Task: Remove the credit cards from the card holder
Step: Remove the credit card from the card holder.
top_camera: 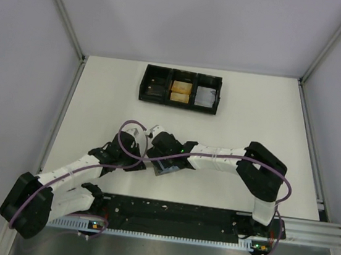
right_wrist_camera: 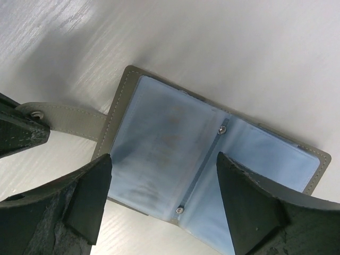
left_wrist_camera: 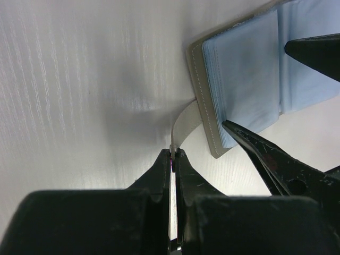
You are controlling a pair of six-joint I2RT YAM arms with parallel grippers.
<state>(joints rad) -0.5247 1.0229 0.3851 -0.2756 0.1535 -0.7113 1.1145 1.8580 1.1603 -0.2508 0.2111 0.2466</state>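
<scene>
Where the right tool [right_wrist_camera: 162,159] gapes, the card holder [right_wrist_camera: 175,133] (open) lies beneath.

Card holder [left_wrist_camera: 241,79] partly beyond picture edge

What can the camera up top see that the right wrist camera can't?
Only the top view shows the black tray at the far side, plus the whole left arm and right arm. Only the right wrist view shows the card holder with its light blue inside and its tab, with the right gripper open over it. Both show the card holder and the white table.
</scene>
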